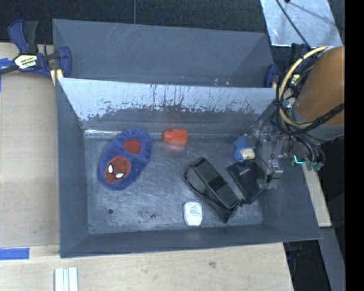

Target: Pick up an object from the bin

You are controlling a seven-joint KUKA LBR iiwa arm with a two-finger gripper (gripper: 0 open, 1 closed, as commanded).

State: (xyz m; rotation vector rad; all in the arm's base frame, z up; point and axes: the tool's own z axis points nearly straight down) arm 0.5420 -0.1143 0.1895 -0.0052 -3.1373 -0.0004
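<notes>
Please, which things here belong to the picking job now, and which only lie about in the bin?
In the job: gripper; black flat thing nearest it, at the right side of the bin.

Lying about: blue slipper with a red-and-white face, left; orange block by the back wall; small white thing, front; small blue-and-cream thing, right.

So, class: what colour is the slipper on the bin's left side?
The slipper is blue, with a red masked face; the camera view shows it best.
</notes>
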